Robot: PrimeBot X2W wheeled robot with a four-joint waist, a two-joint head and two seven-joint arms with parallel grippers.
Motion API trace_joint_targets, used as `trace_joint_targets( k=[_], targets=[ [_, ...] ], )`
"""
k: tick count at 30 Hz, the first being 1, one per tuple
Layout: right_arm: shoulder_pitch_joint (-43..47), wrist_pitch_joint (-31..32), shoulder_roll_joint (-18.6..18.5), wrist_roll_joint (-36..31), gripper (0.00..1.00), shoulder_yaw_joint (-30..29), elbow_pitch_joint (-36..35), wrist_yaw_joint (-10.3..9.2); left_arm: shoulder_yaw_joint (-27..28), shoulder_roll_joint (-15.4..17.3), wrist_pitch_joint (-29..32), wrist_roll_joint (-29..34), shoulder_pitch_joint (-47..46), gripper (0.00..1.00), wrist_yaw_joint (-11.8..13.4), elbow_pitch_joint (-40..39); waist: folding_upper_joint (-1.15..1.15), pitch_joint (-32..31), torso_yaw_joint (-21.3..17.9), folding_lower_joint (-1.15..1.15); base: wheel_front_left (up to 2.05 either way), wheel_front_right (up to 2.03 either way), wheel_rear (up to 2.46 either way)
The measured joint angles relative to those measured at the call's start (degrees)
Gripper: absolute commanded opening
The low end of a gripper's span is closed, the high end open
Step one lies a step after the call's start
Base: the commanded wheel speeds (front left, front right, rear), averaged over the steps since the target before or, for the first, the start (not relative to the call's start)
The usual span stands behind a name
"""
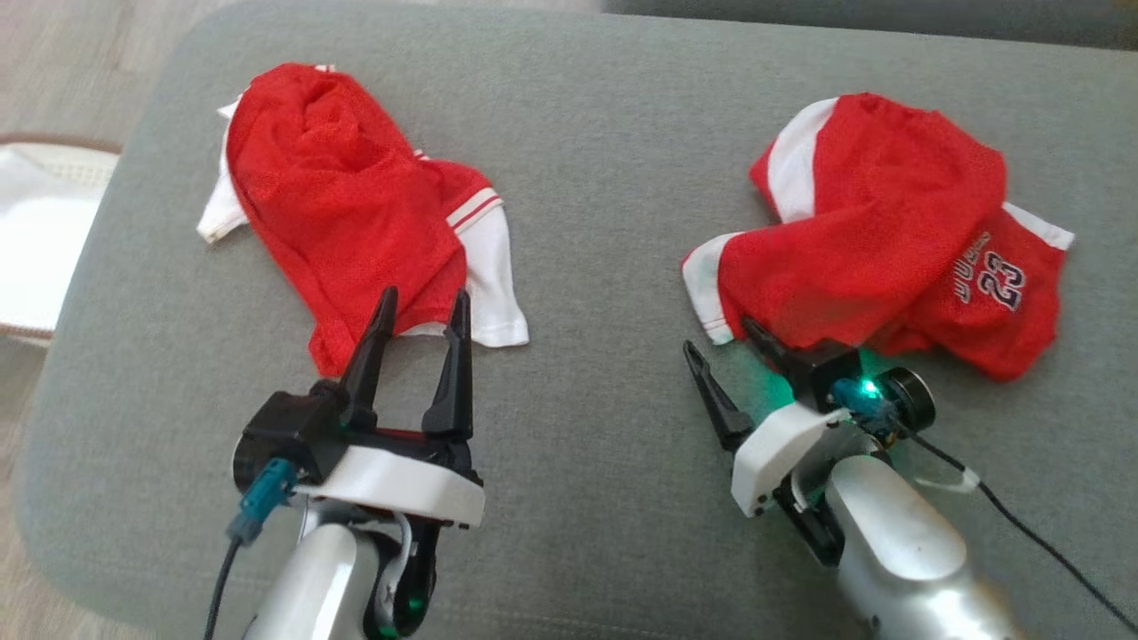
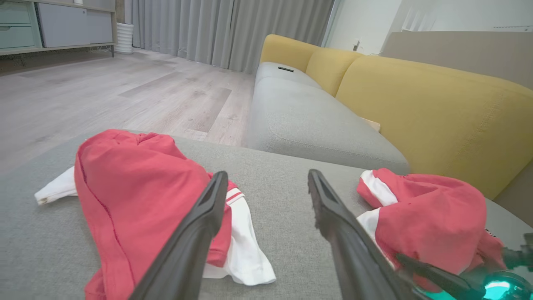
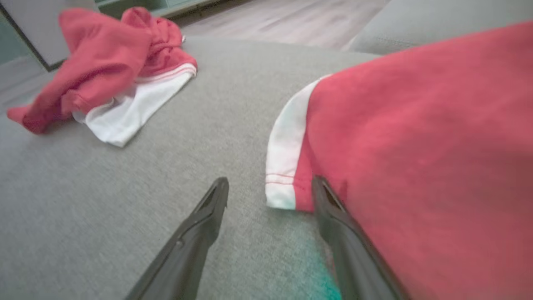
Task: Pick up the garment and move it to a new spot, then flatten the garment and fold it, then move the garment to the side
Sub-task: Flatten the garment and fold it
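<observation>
Both claws gape wide and empty. Our left gripper [image 1: 425, 298] hangs at six o'clock of the crumpled red garment [image 1: 338, 196]. Our right gripper [image 1: 718, 336] noses the numbered jersey [image 1: 889, 240] at seven o'clock.

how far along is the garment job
Done: nothing; the left garment and right garment lie crumpled on the grey cushion. In hand: the open right gripper sits at the right garment's hem, left gripper open, nothing gripped. Left: pick up, move, flatten, fold, set aside.
</observation>
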Motion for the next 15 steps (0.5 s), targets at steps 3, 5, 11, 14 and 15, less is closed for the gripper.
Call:
trace_joint_targets(
  k=[3, 5, 11, 14, 15],
  targets=[
    [-1.7, 0.6, -0.1, -1.4, 1.0, -0.3, 4.1, 0.0, -0.3, 0.0, 0.0, -0.6, 0.0, 1.0, 0.3, 0.0, 0.0, 0.6, 1.1, 0.0, 0.0, 0.0, 0.0],
    [-2.5, 1.0, -0.1, -0.3, 1.0, -0.3, 5.7, 0.0, -0.4, 0.0, 0.0, -0.6, 0.0, 1.0, 0.4, 0.0, 0.0, 0.9, 1.7, 0.0, 0.0, 0.0, 0.0],
    [-6.4, 2.0, -0.1, 1.8, 0.0, 0.2, 9.3, 0.01, 0.0, 0.0, 0.0, -1.0, -0.1, 1.0, 0.5, 0.0, 0.0, 1.3, 2.1, 0.0, 0.0, 0.0, 0.0],
    [-6.6, 1.8, -0.4, 2.8, 0.0, 0.8, 9.9, 0.01, 0.4, 0.0, 0.0, -1.0, -0.2, 1.0, 1.0, 0.0, 0.0, 1.1, 1.5, 0.0, 0.0, 0.0, 0.0],
    [-6.6, 1.3, -0.4, 3.0, 0.0, 1.0, 10.1, 0.01, 0.5, -0.1, 0.0, -1.0, -0.2, 1.0, 1.0, 0.0, 0.0, 1.0, 1.2, 0.0, 0.0, 0.0, 0.0]
  ],
)
